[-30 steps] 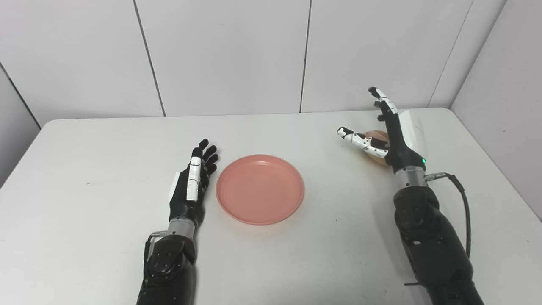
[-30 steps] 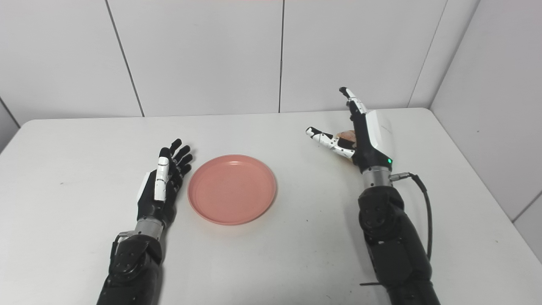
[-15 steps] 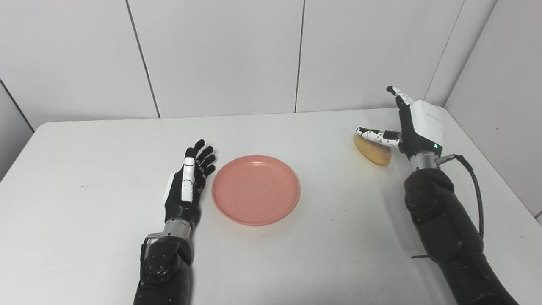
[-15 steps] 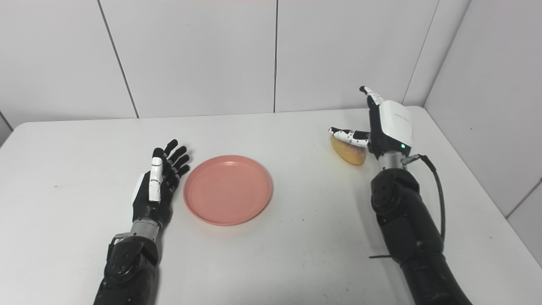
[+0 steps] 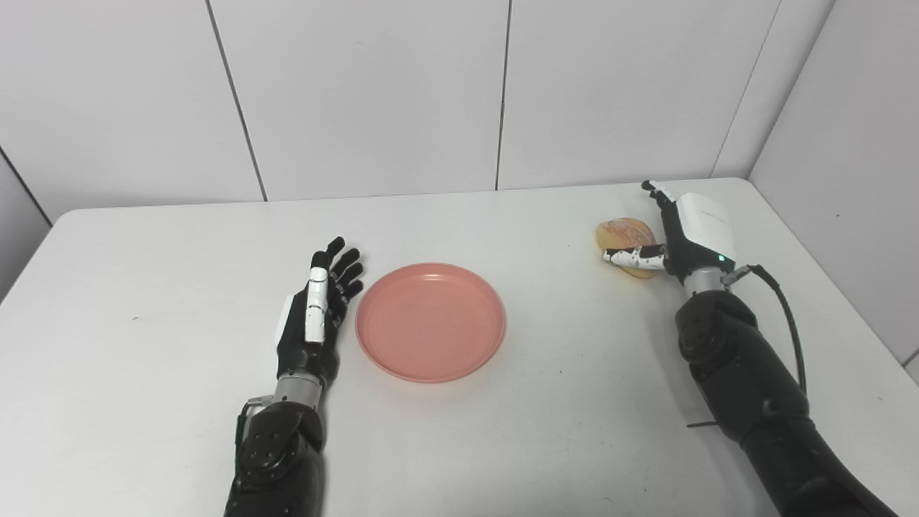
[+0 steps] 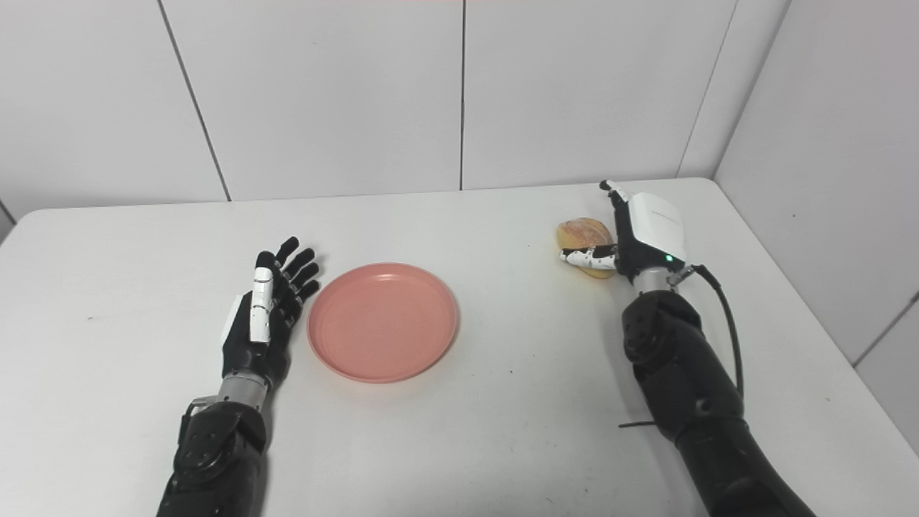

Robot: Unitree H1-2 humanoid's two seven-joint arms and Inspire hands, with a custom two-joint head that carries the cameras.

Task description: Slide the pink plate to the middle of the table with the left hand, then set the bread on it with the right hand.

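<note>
White desk (image 5: 143, 402) carries the pink plate (image 5: 431, 321) near its middle. My left robot hand (image 5: 316, 316) lies released beside it. Right robot hand (image 5: 682, 240) cups the bread (image 5: 623, 233) far right; grasp seemingly incomplete. I'd close fully before lifting.

Plate (image 5: 431, 322) mid-table (image 5: 143, 402); bread (image 5: 626, 231) far right.

Bright, even overhead light — soft faint shadows, sharp focus.
</note>
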